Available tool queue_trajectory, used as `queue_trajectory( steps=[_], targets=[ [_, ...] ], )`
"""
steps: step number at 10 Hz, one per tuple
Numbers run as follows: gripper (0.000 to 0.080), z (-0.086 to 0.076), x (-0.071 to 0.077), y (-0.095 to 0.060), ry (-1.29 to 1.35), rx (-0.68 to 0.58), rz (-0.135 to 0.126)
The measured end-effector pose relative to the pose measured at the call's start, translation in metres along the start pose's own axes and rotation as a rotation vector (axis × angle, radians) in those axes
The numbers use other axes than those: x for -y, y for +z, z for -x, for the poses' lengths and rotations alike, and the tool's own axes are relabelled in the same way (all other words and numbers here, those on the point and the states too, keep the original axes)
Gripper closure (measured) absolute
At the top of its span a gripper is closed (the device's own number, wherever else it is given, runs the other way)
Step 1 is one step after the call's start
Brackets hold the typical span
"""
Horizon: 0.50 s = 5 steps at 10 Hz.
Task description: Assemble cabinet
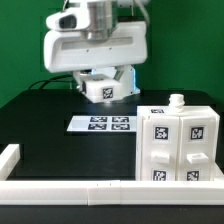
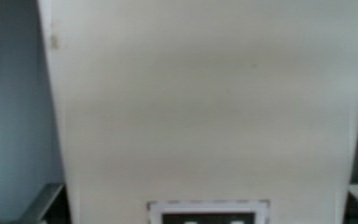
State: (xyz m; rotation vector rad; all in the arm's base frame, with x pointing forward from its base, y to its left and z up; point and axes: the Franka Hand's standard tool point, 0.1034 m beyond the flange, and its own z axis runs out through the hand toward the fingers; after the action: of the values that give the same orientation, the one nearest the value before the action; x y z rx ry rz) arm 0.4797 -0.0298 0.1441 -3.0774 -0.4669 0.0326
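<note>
The cabinet body [image 1: 178,145], a white boxy block with several black-and-white tags and a small knob on top, stands at the exterior view's front right. My gripper [image 1: 95,30] is raised at the back centre and is shut on a small white tagged block [image 1: 97,50], holding it above the table. The block [image 1: 106,88] shows just under the gripper's own white hand. In the wrist view the block [image 2: 202,100] fills the picture, with a tag [image 2: 208,212] at its edge. Dark fingers [image 2: 44,205] flank it.
The marker board [image 1: 103,124] lies flat on the black table between the held block and the cabinet body. A long low white border rail [image 1: 60,190] runs along the front edge and turns up at the exterior view's left [image 1: 10,160].
</note>
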Motion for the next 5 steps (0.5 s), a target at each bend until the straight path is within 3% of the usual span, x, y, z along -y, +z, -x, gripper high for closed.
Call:
queue_trajectory(
  steps=[2, 5],
  targets=[
    [0.0251, -0.028, 0.01, -0.014, 0.044, 0.005, 0.02],
    [0.0251, -0.026, 0.011, -0.011, 0.036, 0.006, 0.017]
  ],
)
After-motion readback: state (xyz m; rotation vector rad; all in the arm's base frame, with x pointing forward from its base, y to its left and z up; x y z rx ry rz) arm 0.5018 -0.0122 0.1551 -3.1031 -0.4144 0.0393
